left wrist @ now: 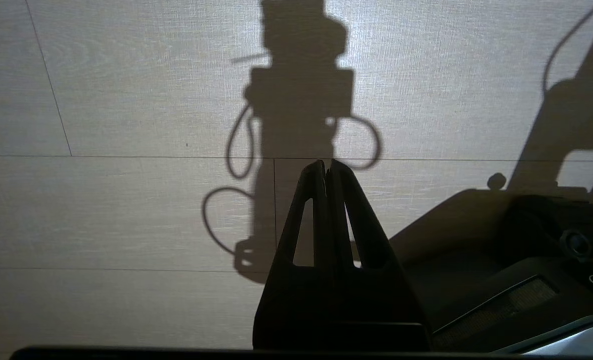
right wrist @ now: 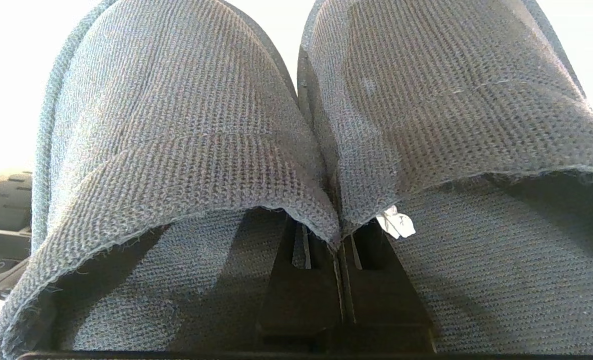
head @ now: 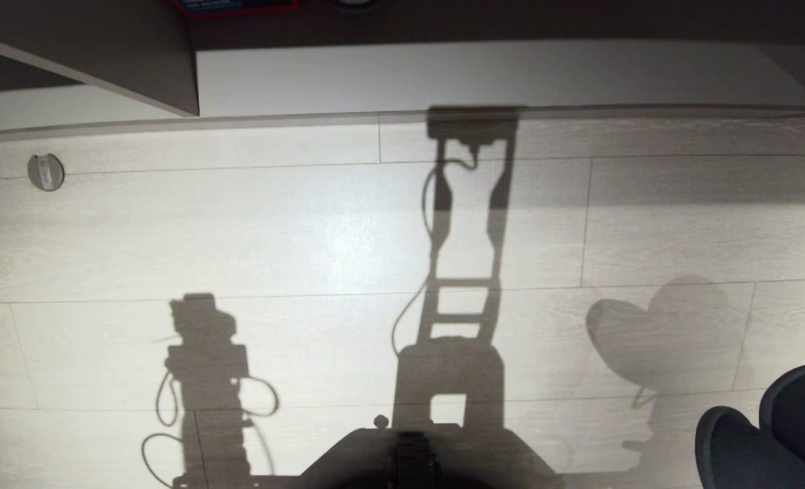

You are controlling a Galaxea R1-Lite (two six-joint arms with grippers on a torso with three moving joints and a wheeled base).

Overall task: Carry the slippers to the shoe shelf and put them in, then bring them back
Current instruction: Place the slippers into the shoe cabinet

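Observation:
The slippers (right wrist: 176,125) are a dark knitted pair, side by side and filling the right wrist view. My right gripper (right wrist: 337,235) is shut on their two inner edges, pinched together where the toe bands meet; a small white tag (right wrist: 395,223) sticks out beside the fingers. In the head view the slippers (head: 769,435) hang above the floor at the near right corner. The shoe shelf (head: 484,75) lies ahead at the far edge, showing a pale bottom board and a thin front lip. My left gripper (left wrist: 328,167) is shut and empty, hanging over the floor.
Pale wood-look floor planks (head: 307,238) stretch between me and the shelf, crossed by my own shadow. A grey upright panel (head: 138,61) bounds the shelf on the left. A small round metal disc (head: 45,171) sits on the floor at far left. My base (head: 409,455) shows at the near edge.

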